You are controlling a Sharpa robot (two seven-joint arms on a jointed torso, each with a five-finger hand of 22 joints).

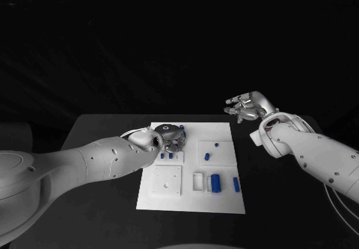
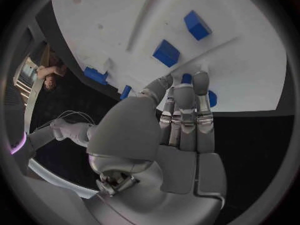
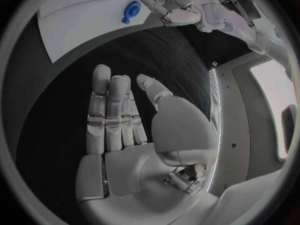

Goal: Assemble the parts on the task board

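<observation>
The left hand covers the far-left corner of the task board; whether its fingertips pinch the small blue part cannot be told.

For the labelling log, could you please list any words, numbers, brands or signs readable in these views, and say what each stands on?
None: no readable text in any view.
Board: plain white, no print.
Blue parts: no markings.
Left robot hand and right robot hand: bare metal, no label legible.
</observation>
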